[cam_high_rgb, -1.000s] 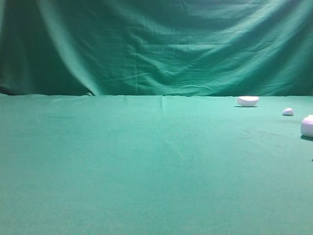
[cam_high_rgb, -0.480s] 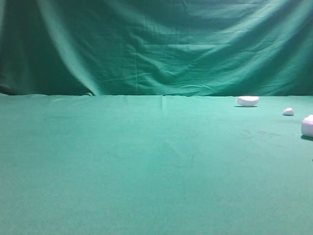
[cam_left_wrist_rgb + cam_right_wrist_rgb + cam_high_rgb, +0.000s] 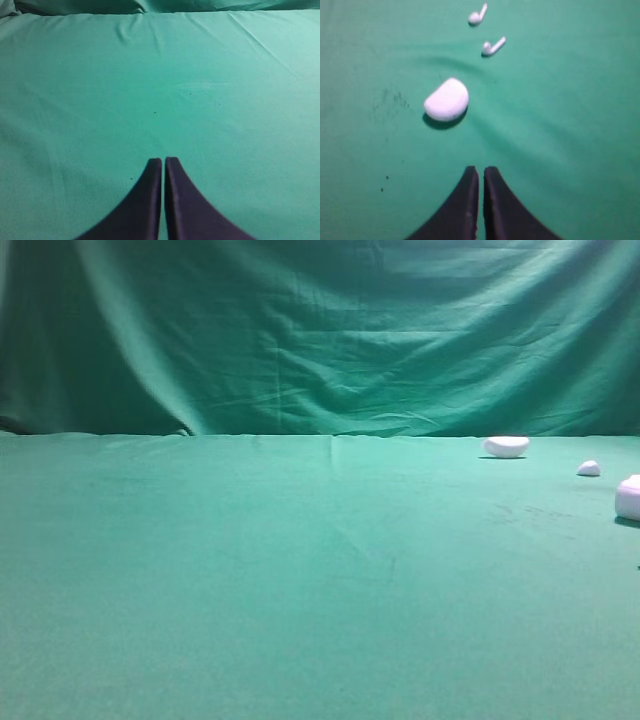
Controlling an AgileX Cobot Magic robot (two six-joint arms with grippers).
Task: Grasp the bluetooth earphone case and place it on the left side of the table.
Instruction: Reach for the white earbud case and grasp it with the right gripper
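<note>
The bluetooth earphone case is a smooth white pebble at the far right edge of the green table, partly cut off by the frame. It also shows in the right wrist view, ahead and a little left of my right gripper, which is shut and empty, a short way back from it. My left gripper is shut and empty over bare green cloth. Neither gripper shows in the exterior view.
A flatter white half-oval piece lies at the back right and a tiny white lump between it and the case. The right wrist view shows two white earbuds beyond the case. A green backdrop hangs behind.
</note>
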